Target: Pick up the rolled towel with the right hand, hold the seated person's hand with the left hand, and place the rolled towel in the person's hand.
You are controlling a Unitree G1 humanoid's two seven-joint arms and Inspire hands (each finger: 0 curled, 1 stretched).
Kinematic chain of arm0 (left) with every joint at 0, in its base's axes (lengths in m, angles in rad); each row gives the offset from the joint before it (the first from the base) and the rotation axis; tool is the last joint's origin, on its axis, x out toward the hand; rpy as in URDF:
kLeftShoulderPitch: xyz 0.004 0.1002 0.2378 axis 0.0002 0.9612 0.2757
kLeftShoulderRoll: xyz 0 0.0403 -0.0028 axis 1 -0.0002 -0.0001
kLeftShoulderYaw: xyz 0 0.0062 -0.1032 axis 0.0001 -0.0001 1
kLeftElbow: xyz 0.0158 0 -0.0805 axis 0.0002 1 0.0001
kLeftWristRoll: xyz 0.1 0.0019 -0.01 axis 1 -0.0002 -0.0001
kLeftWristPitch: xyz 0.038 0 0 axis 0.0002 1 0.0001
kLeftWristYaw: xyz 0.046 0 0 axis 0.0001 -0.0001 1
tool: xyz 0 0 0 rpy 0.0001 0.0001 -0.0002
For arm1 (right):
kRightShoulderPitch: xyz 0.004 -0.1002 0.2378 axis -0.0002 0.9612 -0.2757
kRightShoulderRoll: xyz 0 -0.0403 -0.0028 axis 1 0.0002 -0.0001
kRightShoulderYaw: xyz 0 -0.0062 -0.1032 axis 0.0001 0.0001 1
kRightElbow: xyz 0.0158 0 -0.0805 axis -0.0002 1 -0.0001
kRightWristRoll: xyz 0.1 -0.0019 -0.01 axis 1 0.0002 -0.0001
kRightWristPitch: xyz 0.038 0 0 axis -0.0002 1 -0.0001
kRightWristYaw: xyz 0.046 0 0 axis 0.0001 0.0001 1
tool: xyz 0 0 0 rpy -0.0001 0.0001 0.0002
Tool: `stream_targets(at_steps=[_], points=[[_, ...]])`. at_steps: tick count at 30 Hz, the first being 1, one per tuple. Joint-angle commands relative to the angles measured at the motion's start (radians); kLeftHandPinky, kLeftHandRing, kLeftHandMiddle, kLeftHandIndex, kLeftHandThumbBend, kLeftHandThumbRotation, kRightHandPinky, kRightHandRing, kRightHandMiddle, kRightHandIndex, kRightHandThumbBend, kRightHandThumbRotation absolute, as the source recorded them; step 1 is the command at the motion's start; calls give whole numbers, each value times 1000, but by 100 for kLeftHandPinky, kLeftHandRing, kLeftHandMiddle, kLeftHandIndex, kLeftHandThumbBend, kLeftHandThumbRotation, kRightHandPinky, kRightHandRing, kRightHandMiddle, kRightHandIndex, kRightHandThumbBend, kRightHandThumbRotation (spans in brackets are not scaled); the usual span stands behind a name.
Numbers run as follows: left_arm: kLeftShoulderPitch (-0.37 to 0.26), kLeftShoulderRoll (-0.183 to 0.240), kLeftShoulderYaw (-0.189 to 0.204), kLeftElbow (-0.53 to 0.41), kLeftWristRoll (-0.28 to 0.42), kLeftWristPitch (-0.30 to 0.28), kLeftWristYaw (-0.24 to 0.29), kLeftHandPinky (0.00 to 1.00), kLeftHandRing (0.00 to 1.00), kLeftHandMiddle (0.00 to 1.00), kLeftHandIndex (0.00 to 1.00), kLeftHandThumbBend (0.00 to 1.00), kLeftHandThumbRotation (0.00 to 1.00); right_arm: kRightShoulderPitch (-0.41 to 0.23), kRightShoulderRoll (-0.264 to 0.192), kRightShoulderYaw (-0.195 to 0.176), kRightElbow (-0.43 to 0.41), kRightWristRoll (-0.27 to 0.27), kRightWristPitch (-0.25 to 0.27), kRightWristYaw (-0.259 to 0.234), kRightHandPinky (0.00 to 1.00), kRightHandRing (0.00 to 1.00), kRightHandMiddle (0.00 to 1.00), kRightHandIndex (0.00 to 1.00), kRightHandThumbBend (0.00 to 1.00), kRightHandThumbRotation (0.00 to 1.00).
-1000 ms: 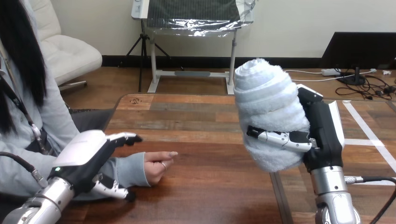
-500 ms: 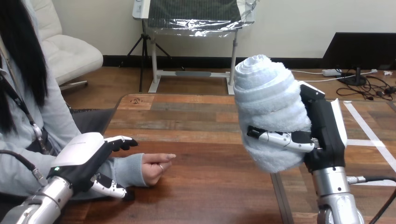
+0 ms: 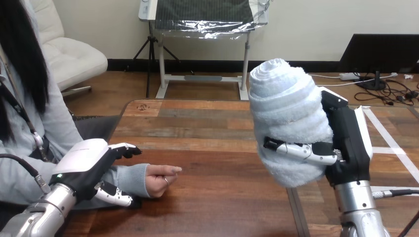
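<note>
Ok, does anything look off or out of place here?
Nothing spilled or damaged. The towel sits snug in the right hand, leaning slightly left. The person's hand lies half-curled on the table, not opened for it.

The robot's left hand (image 3: pixel 86 165) sinks lower than a second ago and draws back toward the near left corner of the desk (image 3: pixel 217 197). Its fingers (image 3: pixel 126 149) now dip closer over the person's grey sleeve (image 3: pixel 131 177). The person's hand (image 3: pixel 158 178) slides back a little along the wood with it. Across the desk, the right hand (image 3: pixel 348 143) drifts slightly rightward and higher, carrying the rolled towel (image 3: pixel 289 118) along in its grasp.
</note>
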Motion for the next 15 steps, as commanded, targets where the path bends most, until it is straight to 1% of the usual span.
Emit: stream_targets(at_steps=[1,4,11,15], points=[[-55,-11,-37,52,15,21,18,75,78,78,78,100,31,-25,9,-20,-102,20,4,-1,25,30,39,42,76,0],[-61,-20,-40,64,3,45,-1,73,77,78,78,100,32,-16,9,-19,-118,17,7,0,25,29,39,42,76,0],[-71,-32,-59,95,2,45,28,68,73,76,77,100,30,-4,11,-18,-132,21,5,9,24,29,38,42,76,0],[-74,-38,-66,110,-3,38,45,63,70,73,74,100,23,1,13,-18,-134,20,3,11,24,29,38,42,76,0]])
